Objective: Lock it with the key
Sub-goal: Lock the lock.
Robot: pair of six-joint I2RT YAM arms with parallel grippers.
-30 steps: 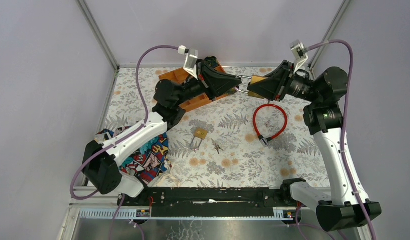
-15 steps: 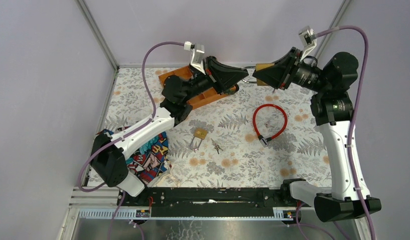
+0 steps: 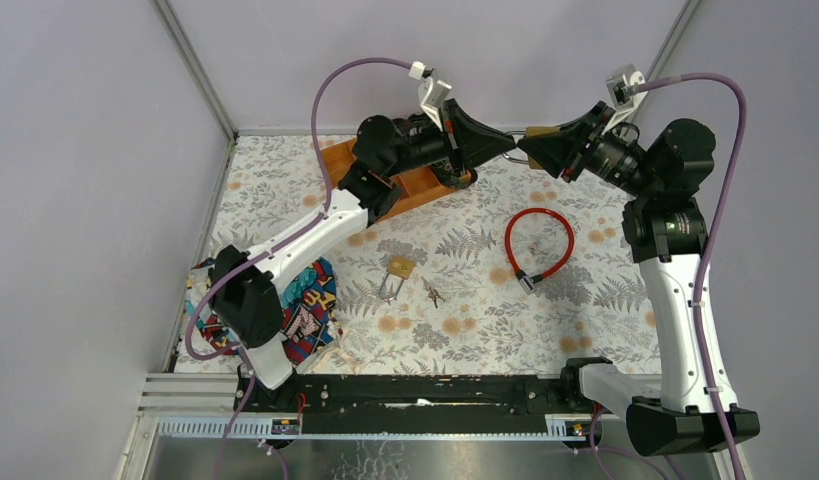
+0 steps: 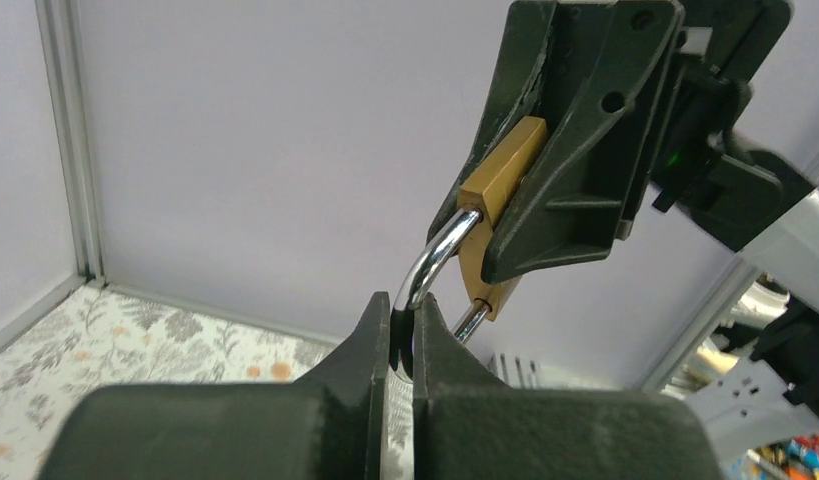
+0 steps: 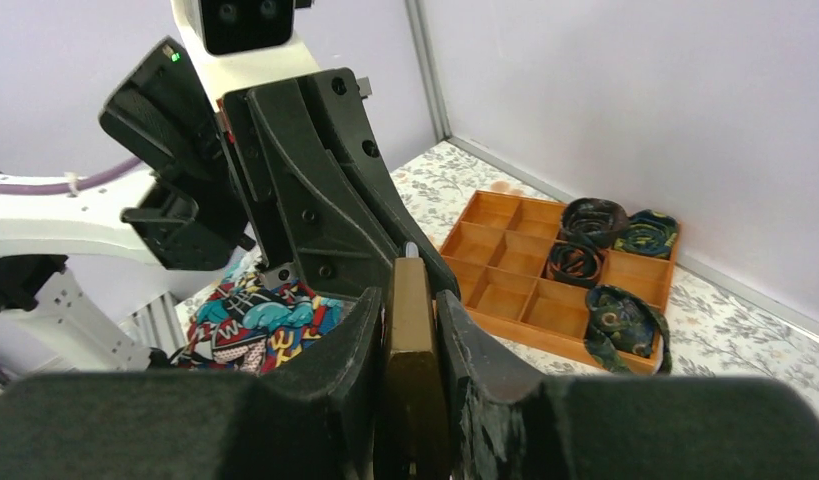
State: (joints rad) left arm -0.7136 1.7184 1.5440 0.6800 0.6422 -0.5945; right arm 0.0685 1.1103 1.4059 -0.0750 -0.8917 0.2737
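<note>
Padlock (image 3: 541, 132) crosswise, shackle (image 4: 437, 255) apparently leftward

Place: robot lab cell
Walls: plain lilac panels (image 3: 85, 150) and aluminium posts (image 3: 195, 70) around the jaws
Tabletop (image 3: 465, 320): floral cover, below the jaws
Mount: black rail (image 3: 425, 390)
</note>
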